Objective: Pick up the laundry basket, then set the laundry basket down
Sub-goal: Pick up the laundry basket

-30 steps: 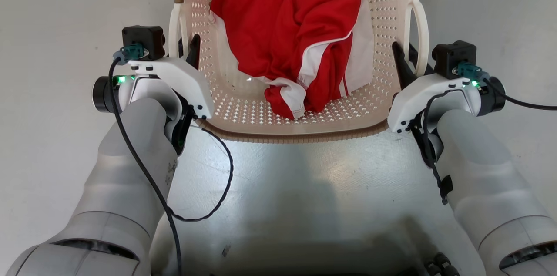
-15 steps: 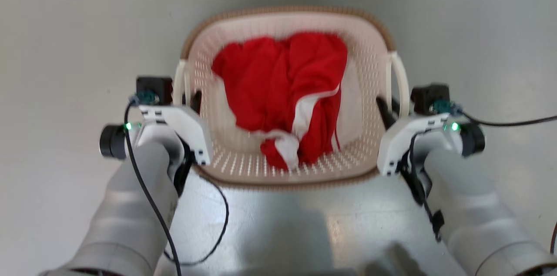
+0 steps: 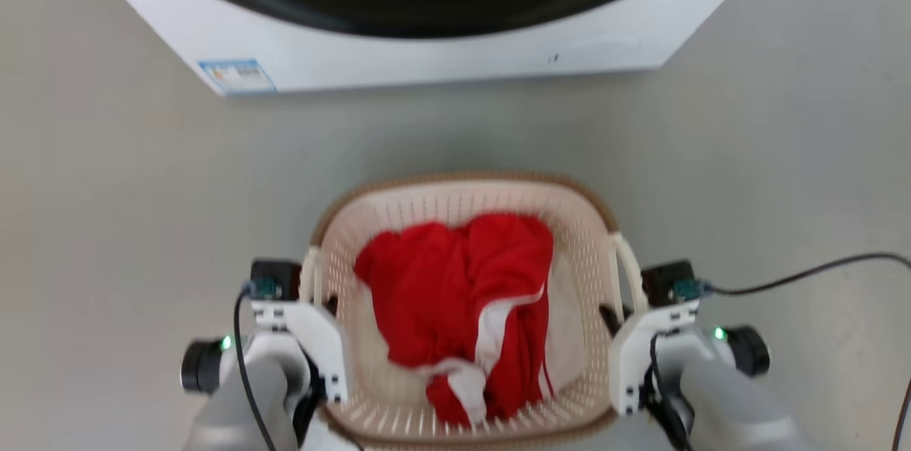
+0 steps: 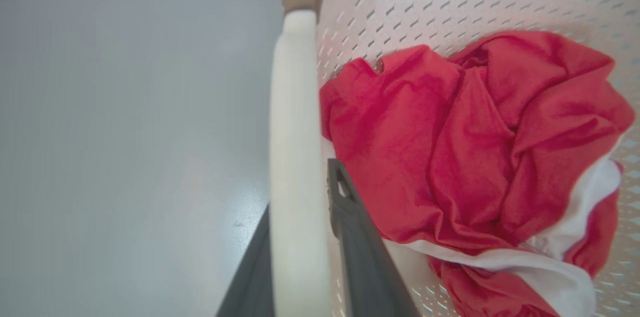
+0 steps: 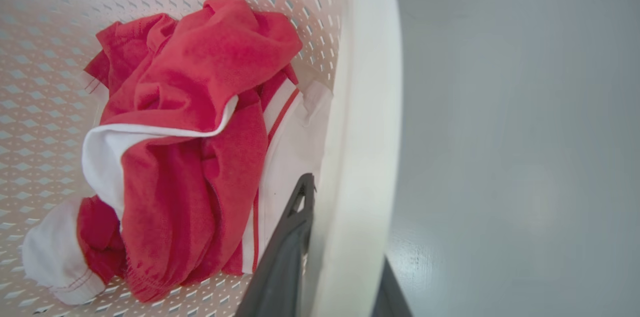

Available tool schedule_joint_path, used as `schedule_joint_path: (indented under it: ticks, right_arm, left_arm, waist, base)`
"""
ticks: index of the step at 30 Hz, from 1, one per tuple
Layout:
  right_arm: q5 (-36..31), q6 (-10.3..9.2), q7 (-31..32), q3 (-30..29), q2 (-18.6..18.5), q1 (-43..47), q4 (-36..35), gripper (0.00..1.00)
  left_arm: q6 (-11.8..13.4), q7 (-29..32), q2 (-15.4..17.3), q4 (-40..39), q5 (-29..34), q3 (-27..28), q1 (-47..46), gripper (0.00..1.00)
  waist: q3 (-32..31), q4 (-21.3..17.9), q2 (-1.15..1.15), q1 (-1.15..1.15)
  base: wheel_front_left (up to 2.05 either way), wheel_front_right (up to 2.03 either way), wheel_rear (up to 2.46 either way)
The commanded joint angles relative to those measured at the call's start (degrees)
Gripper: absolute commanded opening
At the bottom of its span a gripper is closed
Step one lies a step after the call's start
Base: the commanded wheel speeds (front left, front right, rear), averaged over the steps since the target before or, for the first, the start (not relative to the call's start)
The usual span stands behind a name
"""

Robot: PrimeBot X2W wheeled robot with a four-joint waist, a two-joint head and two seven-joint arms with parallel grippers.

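- Cream perforated plastic, brown woven-look rim: the laundry basket [image 3: 427, 213] is over the grey floor [image 3: 107, 188] in front of the washing machine [image 3: 427, 45], well apart from its front edge and close to the robot.
- Load: a crumpled red garment [image 3: 455, 280] with white trim, lying loose in the bottom.
- Left gripper [image 4: 300, 192] pinches the left handle [image 4: 295, 157], with one dark finger inside the loop by the basket wall and one outside.
- Right gripper [image 5: 345, 222] does the same on the right handle [image 5: 365, 107], fingers clamped either side of the white loop.
- Head view agrees: left gripper [image 3: 317, 298] and right gripper [image 3: 618, 309] sit at the two side handles, and the basket looks level between them.
- Step, my read: two-handed hold is made, so this is the pick-up/carry part. Can't tell if the base is off the floor.
- Next calls for: both arms moving together at matched height so the basket doesn't tip or twist the handles. Lower it flat onto bare floor short of the washer, and release only once it's resting.
- Risk: the loops are thin and smooth and could slide between the fingers if one arm leads.
- Writing: a blue-bordered sticker [image 3: 237, 76] at the washer's lower front corner, text too small to read. No brand legible anywhere.
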Motion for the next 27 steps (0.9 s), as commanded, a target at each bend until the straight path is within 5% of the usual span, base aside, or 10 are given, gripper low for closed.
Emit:
schedule_joint_path:
  ticks: [1,15,27]
  right_arm:
    - [-0.1,1.00,0.7,2.5,0.6,2.8,-1.1,0.00]
    - [5.2,1.00,6.3,10.1,0.6,10.6,-2.6,0.00]
    - [8.1,1.00,8.8,14.3,0.6,14.9,-3.8,0.00]
  left_arm:
    - [-0.8,-0.3,1.3,-1.1,-0.2,-0.1,1.7,0.00]
    - [0.2,2.8,1.3,-4.9,-7.9,-8.7,14.3,0.00]
    - [2.7,5.2,1.3,-8.4,-14.3,-16.3,20.8,0.00]
  waist:
    - [-4.8,-0.8,0.00,0.00]
    - [-19.8,-2.1,0.00,0.00]
    - [-25.4,-1.7,0.00,0.00]
  base:
    - [0.00,0.00,0.00]
    - [0.00,0.00,0.00]
    - [0.00,0.00,0.00]
